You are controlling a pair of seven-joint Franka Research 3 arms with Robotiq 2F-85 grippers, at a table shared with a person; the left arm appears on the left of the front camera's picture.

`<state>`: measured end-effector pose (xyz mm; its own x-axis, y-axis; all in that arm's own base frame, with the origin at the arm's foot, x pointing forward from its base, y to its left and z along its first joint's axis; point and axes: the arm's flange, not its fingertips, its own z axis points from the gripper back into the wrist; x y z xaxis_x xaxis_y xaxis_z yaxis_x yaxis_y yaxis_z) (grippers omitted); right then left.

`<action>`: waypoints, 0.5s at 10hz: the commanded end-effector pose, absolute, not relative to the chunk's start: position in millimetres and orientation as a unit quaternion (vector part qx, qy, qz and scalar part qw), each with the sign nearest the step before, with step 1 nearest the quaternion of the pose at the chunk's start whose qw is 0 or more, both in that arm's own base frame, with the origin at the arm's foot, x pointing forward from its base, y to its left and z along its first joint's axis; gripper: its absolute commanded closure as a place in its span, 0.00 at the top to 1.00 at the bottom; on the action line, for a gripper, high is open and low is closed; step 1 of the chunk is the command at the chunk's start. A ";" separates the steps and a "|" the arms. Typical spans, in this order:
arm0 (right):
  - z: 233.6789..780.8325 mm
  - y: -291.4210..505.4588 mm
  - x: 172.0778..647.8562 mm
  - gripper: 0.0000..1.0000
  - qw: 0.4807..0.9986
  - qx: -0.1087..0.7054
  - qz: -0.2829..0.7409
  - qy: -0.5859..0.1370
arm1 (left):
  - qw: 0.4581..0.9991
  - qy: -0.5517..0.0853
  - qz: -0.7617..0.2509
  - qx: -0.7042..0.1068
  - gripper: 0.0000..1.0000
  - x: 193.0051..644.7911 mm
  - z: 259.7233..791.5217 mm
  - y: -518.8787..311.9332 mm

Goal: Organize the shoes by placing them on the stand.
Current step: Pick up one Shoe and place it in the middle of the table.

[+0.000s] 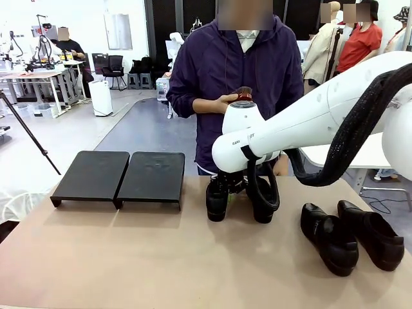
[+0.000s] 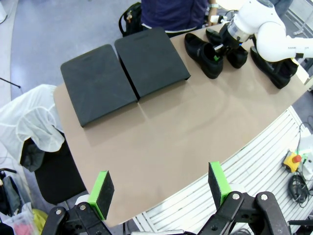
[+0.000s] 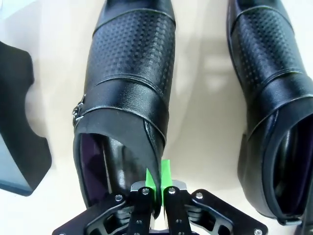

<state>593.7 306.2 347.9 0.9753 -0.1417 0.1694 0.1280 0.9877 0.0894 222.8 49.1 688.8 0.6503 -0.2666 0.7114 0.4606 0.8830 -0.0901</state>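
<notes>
Front: stand (image 1: 119, 177) at the table's (image 1: 129, 257) far-left edge, one pair of shoes (image 1: 331, 241) by the right edge; left wrist: my left jaws spread wide; right wrist: my right jaws pinching a shoe's (image 3: 129, 63) opening rim, mid far edge.

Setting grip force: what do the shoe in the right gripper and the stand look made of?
The shoe: black leather or a leather-like synthetic, semi-gloss. Its smooth bands catch highlights, a dotted embossed panel crosses the top, and the collar looks thin where the right gripper pinches it. The stand: hard and matte black, plastic or coated metal, can't tell which. Its panels are flat with barely any glare.
</notes>
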 end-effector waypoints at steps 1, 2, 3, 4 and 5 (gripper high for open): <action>375.9 308.2 584.6 0.00 0.991 0.034 -0.076 -0.103 | 0.898 -0.364 -0.205 -0.134 1.00 223.0 690.3 50.0; 406.4 302.4 569.0 0.00 0.993 0.055 -0.061 -0.089 | 0.898 -0.364 -0.205 -0.134 1.00 223.0 690.3 50.0; 440.6 298.5 550.7 0.00 0.992 0.062 -0.051 -0.094 | 0.898 -0.364 -0.205 -0.134 1.00 223.0 690.3 50.0; 477.2 294.9 527.4 0.00 0.991 0.060 -0.051 -0.104 | 0.898 -0.364 -0.205 -0.134 1.00 223.0 690.3 50.0; 503.4 294.0 505.6 0.00 0.991 0.061 -0.054 -0.105 | 0.898 -0.364 -0.205 -0.134 1.00 223.0 690.3 50.0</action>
